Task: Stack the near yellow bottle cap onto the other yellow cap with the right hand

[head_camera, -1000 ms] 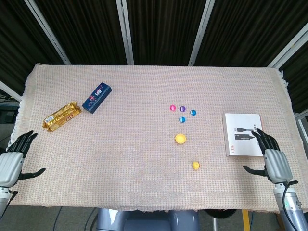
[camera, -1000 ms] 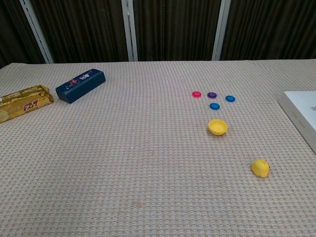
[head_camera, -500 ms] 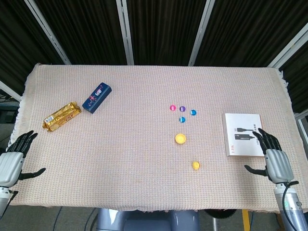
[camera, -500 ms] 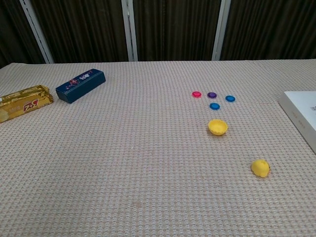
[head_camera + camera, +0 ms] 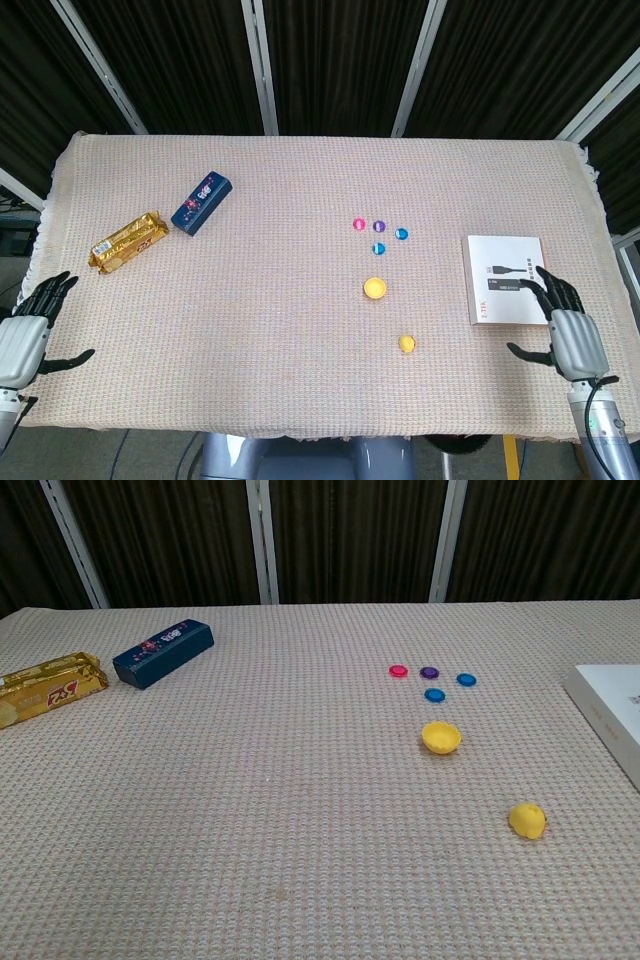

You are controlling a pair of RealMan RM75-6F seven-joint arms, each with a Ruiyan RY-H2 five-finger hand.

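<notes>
Plainly nothing is picked up yet: the right hand sits at the near right edge of the table, empty, fingers spread apart and pointing away from the robot, its fingertips at the near edge of the white box. The near yellow cap lies on the cloth to that hand's left, toward the middle of the table and at about the same depth, so the reach looks to be mostly a sideways sweep inward. The other yellow cap rests further back and slightly more to the left, apart from the near one; carrying the near cap to it would mean moving away from the robot and a little leftward. The near cap is round, so no long axis matters for the grasp. The left hand waits at the far left edge, also empty with fingers apart, well apart from both caps; the right hand is clearly nearer, as the task requires. Neither hand shows in the chest view.
</notes>
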